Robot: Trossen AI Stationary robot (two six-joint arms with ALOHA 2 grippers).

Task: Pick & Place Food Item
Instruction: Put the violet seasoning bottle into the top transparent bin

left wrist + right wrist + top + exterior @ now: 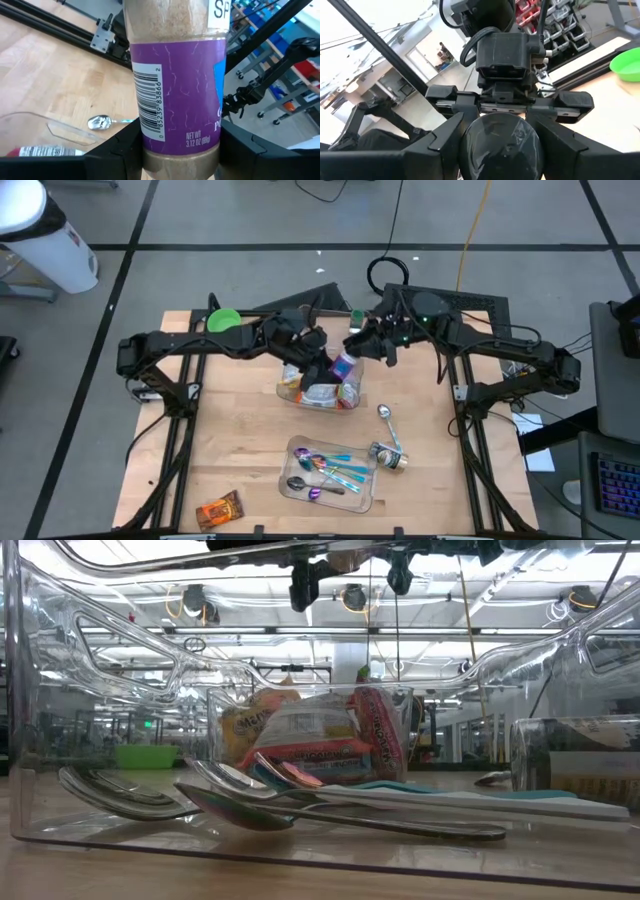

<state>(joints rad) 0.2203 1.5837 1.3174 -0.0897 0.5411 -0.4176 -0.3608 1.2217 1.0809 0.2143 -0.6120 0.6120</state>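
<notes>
A spice bottle point(345, 366) with a purple label point(175, 85) and a black cap point(500, 145) hangs in the air above a clear container point(320, 395) of food packets at the table's middle. My left gripper point(325, 370) comes at it from the table's left and is shut on its labelled body. From the right, my right gripper point(360, 350) is shut on the cap. In the right wrist view my left gripper point(502, 100) faces me head-on just behind the cap. My left gripper pinches the bottle's body at the lower edge of the purple label point(150, 142) between its two fingers point(125, 147). It reaches in from the table's left, slanting slightly down. The bottle is lifted clear above the container. My right gripper pinches the round black cap by its sides point(470, 145) between its two fingers point(440, 140), coming level from the table's right. The cap's top faces my right wrist.
A clear tray point(330, 473) of spoons lies near the front, with a tipped can point(390, 457) and a loose spoon point(385, 415) to its right. A green bowl point(222, 320) stands at the far left and a snack packet point(218, 510) at the near left.
</notes>
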